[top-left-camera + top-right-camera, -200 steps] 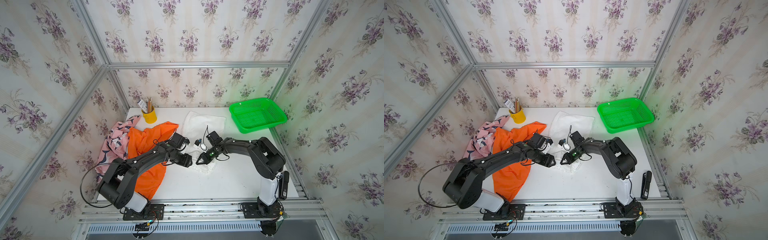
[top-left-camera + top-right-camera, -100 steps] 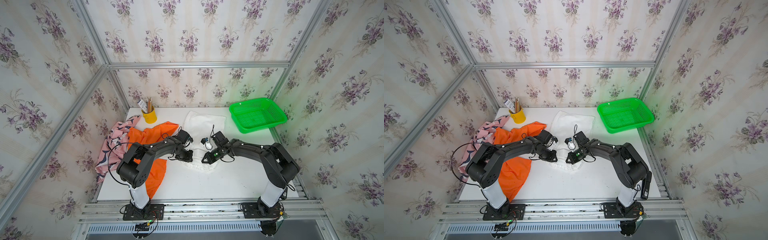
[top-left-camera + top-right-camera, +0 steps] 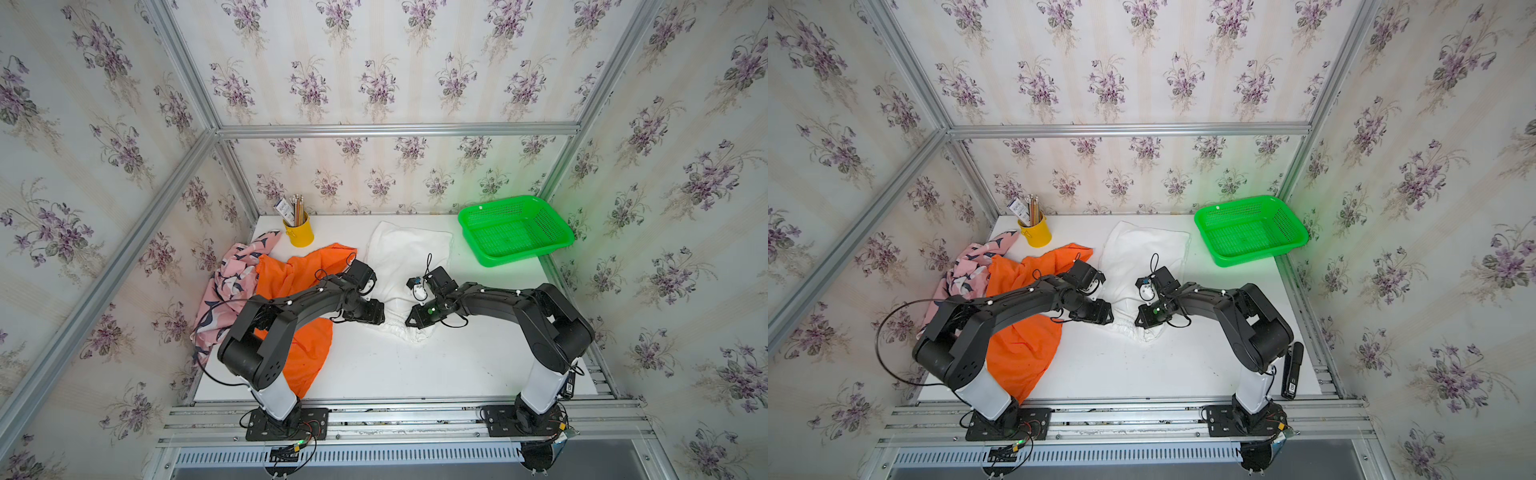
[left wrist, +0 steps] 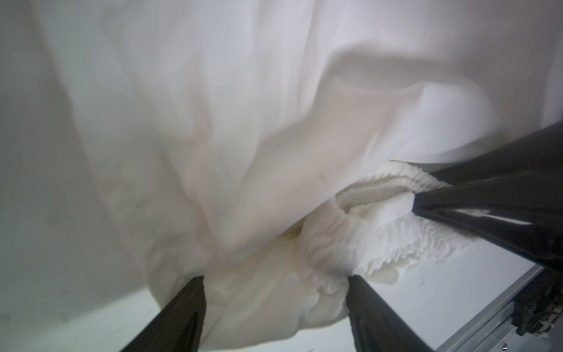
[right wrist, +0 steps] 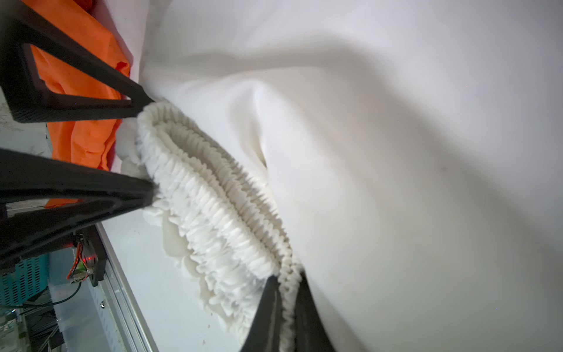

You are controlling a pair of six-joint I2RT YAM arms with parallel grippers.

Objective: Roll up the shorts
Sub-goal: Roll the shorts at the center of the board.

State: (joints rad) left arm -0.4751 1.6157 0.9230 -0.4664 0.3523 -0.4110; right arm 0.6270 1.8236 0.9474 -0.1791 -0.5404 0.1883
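The right gripper [image 5: 288, 283] is clenched on the waistband [image 5: 219, 213] of the white shorts [image 5: 396, 152]; the gathered elastic is pinched between its two fingers. From that pinch the waistband runs, doubled over, straight across to the left gripper [image 5: 149, 146]. The left gripper stands released, jaws spread wide. Its fingertips sit at the far end of the band, one to each side, and grip nothing. In the left wrist view the bunched cloth of the white shorts [image 4: 243, 122] fills the gap between the left gripper's [image 4: 275, 277] spread fingers, and the right gripper [image 4: 414, 201] shows just past them, closed on the band.

In both top views the two grippers face each other close over the near edge of the white shorts [image 3: 409, 253] [image 3: 1144, 249], left gripper [image 3: 380, 313] and right gripper [image 3: 409, 322] nearly tip to tip. The rest of the garment lies flat on the table [image 3: 415, 374], beyond both grippers.

The orange shorts [image 3: 311, 353] lie behind the left gripper, under its arm. The pink shorts [image 3: 232, 278] lie further out on that side. A green basket [image 3: 519, 259] sits well beyond the right gripper, and a yellow cup [image 3: 300, 235] well beyond the left.
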